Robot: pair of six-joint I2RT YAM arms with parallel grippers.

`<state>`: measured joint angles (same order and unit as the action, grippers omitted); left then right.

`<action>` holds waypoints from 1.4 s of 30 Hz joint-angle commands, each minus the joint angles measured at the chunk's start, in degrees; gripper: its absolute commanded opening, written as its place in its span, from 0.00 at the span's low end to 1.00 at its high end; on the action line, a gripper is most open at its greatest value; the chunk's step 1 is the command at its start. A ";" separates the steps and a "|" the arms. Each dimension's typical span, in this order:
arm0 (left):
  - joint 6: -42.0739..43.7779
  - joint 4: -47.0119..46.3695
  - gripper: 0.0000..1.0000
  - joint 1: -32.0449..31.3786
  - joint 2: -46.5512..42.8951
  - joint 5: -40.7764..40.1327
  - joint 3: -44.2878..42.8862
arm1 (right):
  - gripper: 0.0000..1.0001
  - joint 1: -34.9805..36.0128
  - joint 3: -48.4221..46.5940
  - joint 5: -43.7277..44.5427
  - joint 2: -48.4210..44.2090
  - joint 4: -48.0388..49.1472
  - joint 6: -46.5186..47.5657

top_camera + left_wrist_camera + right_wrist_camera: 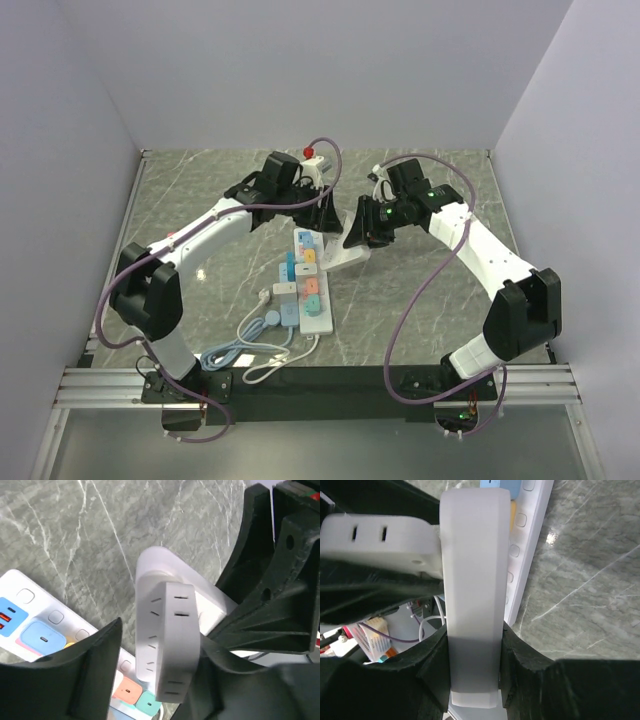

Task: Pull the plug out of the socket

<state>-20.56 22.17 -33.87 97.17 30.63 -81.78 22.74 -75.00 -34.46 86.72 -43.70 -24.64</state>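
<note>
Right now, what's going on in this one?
The right pincer is clamped on the edges of a long white bar, holding it raised. The left pincer straddles the slotted white block sitting against the bar's side, with a gap at one finger. The block does not look pulled off yet. A power strip with coloured plugs lies underneath.

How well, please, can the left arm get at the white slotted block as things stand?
Probably yes: the left pincer straddles the white slotted block, jaws open, with nothing between. The right pincer grips only the white bar beside it.
</note>
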 commanded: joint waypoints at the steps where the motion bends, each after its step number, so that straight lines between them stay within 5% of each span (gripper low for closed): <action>1: 1.22 0.60 0.55 -0.67 0.04 -5.14 -2.42 | 0.00 0.81 -3.39 -2.63 -1.02 1.96 0.21; 10: -0.54 -3.98 0.01 -1.55 -1.80 -2.77 -1.63 | 0.00 1.16 -3.05 -0.79 -0.23 0.64 1.27; 19: -2.72 -2.57 0.00 0.90 -9.09 -18.57 5.04 | 0.00 -7.52 1.08 17.47 2.40 -2.96 -6.11; 26: -10.30 -10.05 0.00 22.86 -19.82 -8.50 17.61 | 0.00 -17.72 3.28 29.52 -1.11 -4.11 -5.68; 34: -11.25 -14.69 0.00 42.71 -15.08 -2.43 24.55 | 0.00 -29.15 10.30 24.27 -3.13 6.16 -11.21; 42: -19.78 -25.32 0.01 51.71 -6.12 -1.01 27.81 | 0.00 -35.31 16.20 18.91 -3.22 17.14 -18.06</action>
<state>-35.90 5.13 17.12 90.37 26.98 -54.46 -11.66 -59.96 -12.69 85.69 -34.85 -38.85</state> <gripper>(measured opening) 0.246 0.419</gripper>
